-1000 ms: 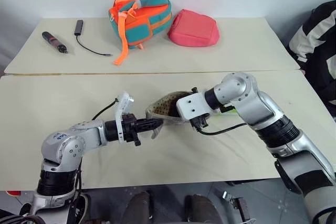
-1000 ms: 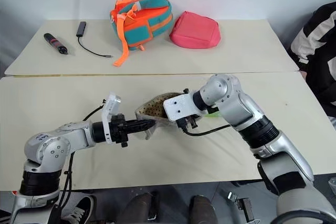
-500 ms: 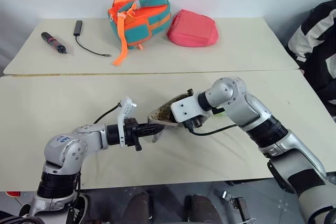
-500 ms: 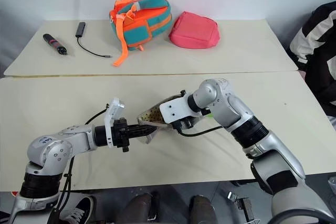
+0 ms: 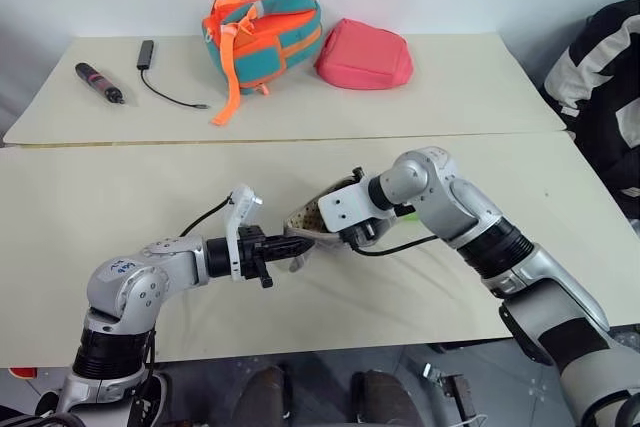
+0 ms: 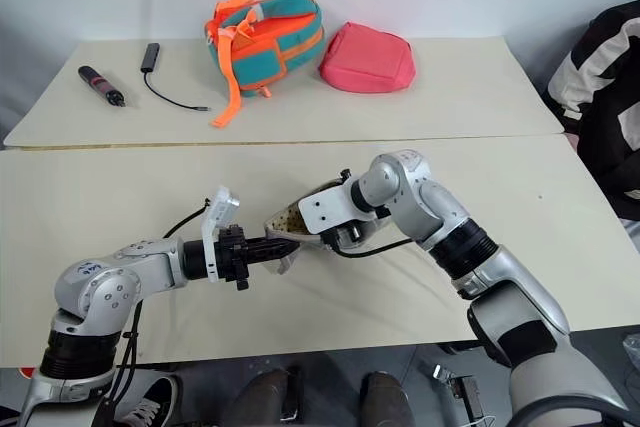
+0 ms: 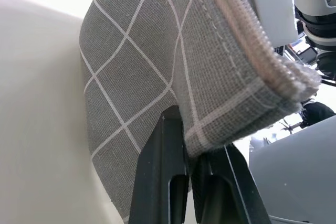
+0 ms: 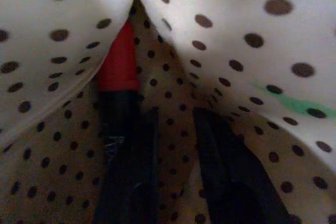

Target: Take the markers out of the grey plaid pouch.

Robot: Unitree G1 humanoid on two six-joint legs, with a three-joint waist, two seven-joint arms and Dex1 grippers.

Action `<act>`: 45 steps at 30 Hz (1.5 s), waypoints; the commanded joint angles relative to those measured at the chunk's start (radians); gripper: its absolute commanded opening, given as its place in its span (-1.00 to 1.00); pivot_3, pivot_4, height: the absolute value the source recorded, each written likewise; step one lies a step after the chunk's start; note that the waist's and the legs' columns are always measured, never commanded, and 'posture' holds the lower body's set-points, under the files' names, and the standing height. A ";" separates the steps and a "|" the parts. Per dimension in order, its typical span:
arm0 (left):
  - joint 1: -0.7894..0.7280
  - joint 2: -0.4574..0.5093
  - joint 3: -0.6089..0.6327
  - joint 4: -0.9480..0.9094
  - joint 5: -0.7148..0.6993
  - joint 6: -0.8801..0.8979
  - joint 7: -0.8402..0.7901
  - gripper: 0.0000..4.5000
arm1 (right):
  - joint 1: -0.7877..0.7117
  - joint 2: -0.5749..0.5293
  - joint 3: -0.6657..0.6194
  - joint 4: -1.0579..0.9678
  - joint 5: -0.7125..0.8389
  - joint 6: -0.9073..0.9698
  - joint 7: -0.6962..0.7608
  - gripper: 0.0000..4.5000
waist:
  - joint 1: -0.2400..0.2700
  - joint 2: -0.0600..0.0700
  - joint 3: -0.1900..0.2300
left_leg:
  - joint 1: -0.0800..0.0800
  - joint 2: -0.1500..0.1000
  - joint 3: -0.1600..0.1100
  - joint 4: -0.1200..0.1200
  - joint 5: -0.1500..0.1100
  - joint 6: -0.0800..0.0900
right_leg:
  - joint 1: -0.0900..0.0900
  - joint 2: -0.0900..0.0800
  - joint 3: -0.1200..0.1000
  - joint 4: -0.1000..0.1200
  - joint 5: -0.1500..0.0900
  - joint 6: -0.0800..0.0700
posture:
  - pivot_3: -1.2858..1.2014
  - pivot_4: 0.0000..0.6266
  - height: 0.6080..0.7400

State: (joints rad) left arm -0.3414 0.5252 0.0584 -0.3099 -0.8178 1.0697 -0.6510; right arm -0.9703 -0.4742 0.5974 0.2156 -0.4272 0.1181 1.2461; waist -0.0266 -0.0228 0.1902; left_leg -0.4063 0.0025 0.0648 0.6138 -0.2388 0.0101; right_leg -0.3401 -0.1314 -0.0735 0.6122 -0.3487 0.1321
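Left gripper pinches the grey plaid fabric pouch's rim; right gripper, fingers slightly apart inside, has the red-ended black marker lying lengthwise beside one finger.

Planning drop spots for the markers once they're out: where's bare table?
Free: the near table left of the left gripper, and its right end toward the person's striped sleeve. Far table right of the pink pouch is bare too. Crowded: far-left, around the teal-and-orange bag, cable and dark pen; centre, around the grey plaid pouch.
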 commanded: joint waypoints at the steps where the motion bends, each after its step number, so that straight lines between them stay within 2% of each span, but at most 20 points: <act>1: 0.003 -0.007 0.002 -0.054 -0.029 -0.003 -0.004 -1.00 | 0.029 0.004 0.033 0.037 -0.037 0.031 0.004 -0.51 | -0.001 0.000 0.000 | 0.000 0.000 0.000 0.000 0.000 0.000 | 0.000 0.000 0.000 0.000 0.000 0.000 | 0.03 -0.52 1.00; 2: 0.003 -0.006 0.000 -0.055 -0.028 -0.004 -0.004 -1.00 | 0.032 0.008 0.033 0.038 -0.033 0.038 0.010 -0.51 | -0.001 0.000 0.000 | 0.000 0.000 0.000 0.000 0.000 0.000 | 0.000 0.000 0.000 0.000 0.000 0.000 | 0.03 -0.52 1.00; 5: 0.002 -0.006 -0.002 -0.055 -0.026 -0.005 -0.001 -1.00 | 0.042 0.008 0.031 0.036 -0.033 0.052 0.016 -0.74 | -0.001 0.000 0.000 | 0.000 0.000 0.000 0.000 0.000 0.000 | 0.000 0.000 0.000 0.000 0.000 0.000 | 0.03 -0.52 1.00; 7: 0.002 -0.007 -0.001 -0.054 -0.026 -0.007 0.001 -1.00 | 0.045 0.003 0.027 0.030 -0.031 0.058 0.023 -0.97 | -0.001 0.000 0.000 | 0.000 0.000 0.000 0.000 0.000 0.000 | 0.000 0.000 0.000 0.000 0.000 0.000 | 0.03 -0.52 1.00; 9: 0.003 -0.006 -0.002 -0.054 -0.024 -0.009 0.001 -1.00 | 0.045 -0.001 0.020 0.025 -0.025 0.054 0.026 -0.97 | -0.001 0.000 0.000 | 0.000 0.000 0.000 0.000 0.000 0.000 | 0.000 0.000 0.000 0.000 0.000 0.000 | 0.03 -0.52 1.00; 12: 0.006 -0.006 -0.003 -0.054 -0.019 -0.012 0.004 -1.00 | 0.052 0.003 -0.038 -0.044 0.062 0.115 0.075 -0.97 | 0.000 0.000 0.000 | 0.000 0.000 0.000 0.000 0.000 0.000 | 0.000 0.000 0.000 0.000 0.000 0.000 | 0.03 -0.52 1.00; 23: 0.009 0.004 -0.011 -0.036 0.015 -0.042 0.004 -1.00 | 0.019 -0.103 -0.222 -0.220 0.283 0.285 0.187 -0.97 | 0.001 0.000 0.000 | 0.000 0.000 0.000 -0.001 -0.001 0.000 | 0.000 -0.001 0.000 -0.002 0.000 0.000 | 0.03 -0.52 1.00; 28: 0.006 0.011 -0.016 -0.029 0.026 -0.055 -0.001 -1.00 | 0.031 -0.144 -0.251 -0.254 0.357 0.348 0.206 -0.97 | 0.001 0.000 0.000 | -0.001 0.000 0.000 -0.001 -0.001 0.000 | 0.000 -0.002 0.000 -0.003 0.000 0.000 | 0.03 -0.52 1.00; 31: 0.000 0.010 -0.016 -0.018 0.041 -0.072 0.003 -1.00 | 0.026 -0.127 -0.312 -0.291 0.478 0.443 0.211 -0.97 | 0.002 0.000 0.000 | -0.001 0.000 0.000 -0.001 -0.001 0.000 | 0.000 -0.003 0.000 -0.003 0.000 0.000 | 0.03 -0.52 1.00; 34: -0.005 0.012 -0.014 -0.007 0.046 -0.077 0.001 -1.00 | 0.020 -0.139 -0.322 -0.300 0.517 0.465 0.199 -0.97 | 0.002 0.000 0.000 | -0.001 0.001 0.000 -0.001 -0.001 0.000 | 0.000 -0.003 0.000 -0.003 0.000 0.000 | 0.03 -0.52 1.00; 38: -0.008 0.013 -0.006 0.003 0.035 -0.070 -0.004 -1.00 | 0.029 -0.171 -0.240 -0.241 0.409 0.336 0.147 -0.97 | 0.001 0.000 0.000 | -0.001 0.001 0.000 -0.001 -0.002 0.001 | 0.000 -0.003 0.000 -0.003 0.000 0.000 | 0.03 -0.52 1.00; 41: -0.012 -0.002 0.005 0.015 0.000 -0.047 -0.007 -1.00 | 0.046 -0.170 -0.132 -0.199 0.297 0.229 0.112 -0.72 | 0.001 0.000 0.000 | -0.001 0.001 0.000 -0.001 -0.002 0.000 | 0.000 -0.003 0.000 -0.003 0.000 0.000 | 0.03 -0.52 1.00; 43: -0.009 -0.013 0.013 0.023 -0.030 -0.020 -0.010 -1.00 | 0.023 -0.136 -0.088 -0.144 0.221 0.140 0.029 -0.41 | -0.001 0.000 0.000 | -0.001 0.001 0.001 -0.001 -0.002 0.000 | -0.001 -0.003 0.001 -0.003 0.000 0.000 | 0.03 -0.52 1.00; 45: -0.008 -0.014 0.019 0.022 -0.055 0.000 -0.016 -1.00 | 0.011 -0.123 -0.081 -0.125 0.210 0.136 0.026 -0.11 | -0.003 0.000 0.000 | -0.001 0.001 0.001 -0.001 -0.001 0.000 | -0.001 -0.002 0.001 -0.003 0.000 0.000 | 0.03 -0.52 1.00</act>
State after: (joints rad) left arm -0.3442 0.5101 0.0440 -0.2802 -0.8339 1.0555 -0.6499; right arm -0.9285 -0.5958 0.5158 0.0868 -0.1917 0.2797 1.2912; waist -0.0291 -0.0228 0.1902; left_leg -0.4068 0.0039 0.0661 0.6125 -0.2400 0.0098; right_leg -0.3414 -0.1329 -0.0723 0.6100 -0.3487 0.1321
